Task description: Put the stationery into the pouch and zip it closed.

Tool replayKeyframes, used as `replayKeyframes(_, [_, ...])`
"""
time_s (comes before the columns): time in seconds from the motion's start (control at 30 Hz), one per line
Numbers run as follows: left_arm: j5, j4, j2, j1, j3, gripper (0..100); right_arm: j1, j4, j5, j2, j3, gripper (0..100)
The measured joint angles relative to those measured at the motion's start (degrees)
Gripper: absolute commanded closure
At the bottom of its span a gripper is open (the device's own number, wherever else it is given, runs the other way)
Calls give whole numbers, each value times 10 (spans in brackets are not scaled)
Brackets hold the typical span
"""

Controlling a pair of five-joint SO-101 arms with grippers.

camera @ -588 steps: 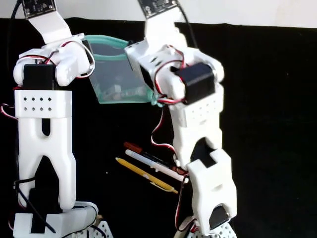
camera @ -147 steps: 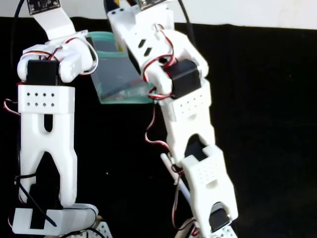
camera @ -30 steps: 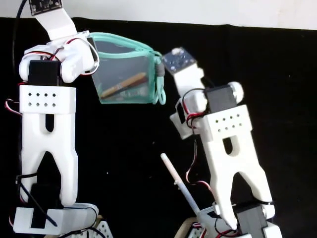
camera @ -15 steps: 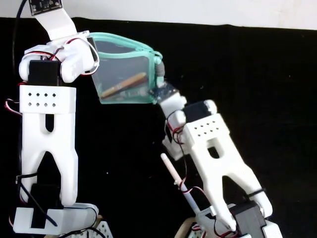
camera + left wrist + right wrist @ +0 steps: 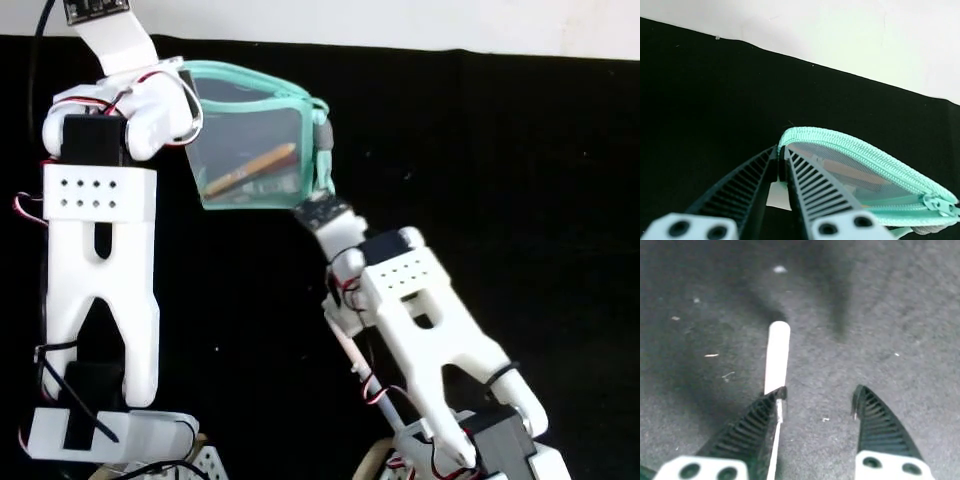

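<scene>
Left tool (image 5: 780, 152): clamped on pouch (image 5: 250, 140) rim; pencil (image 5: 250, 168) inside. Right tool (image 5: 816, 394): spread wide, empty, above pen (image 5: 778, 352) on surface (image 5: 890, 315). Step: pen pickup. Next: likely centre pen between jaws, close.

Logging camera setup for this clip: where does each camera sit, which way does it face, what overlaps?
High view: fixed above, looking down over the table, showing left arm and right arm.
Left wrist view: on the left arm, looking along left claw shut on the pouch edge.
Right wrist view: on the right arm, looking down past the open right claw at the white pen.
Shared: high view also shows pouch, white pen.
</scene>
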Motion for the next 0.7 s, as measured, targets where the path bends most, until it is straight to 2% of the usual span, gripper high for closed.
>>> replayKeyframes(0.2, [0, 0, 0, 0, -1, 994, -38, -5, 0, 7, 0, 786])
replayKeyframes(0.6, [0, 0, 0, 0, -1, 994, -75, -87, -44, 142, 0, 786])
replayKeyframes(0.7, [0, 0, 0, 0, -1, 994, -79, -88, -44, 147, 0, 852])
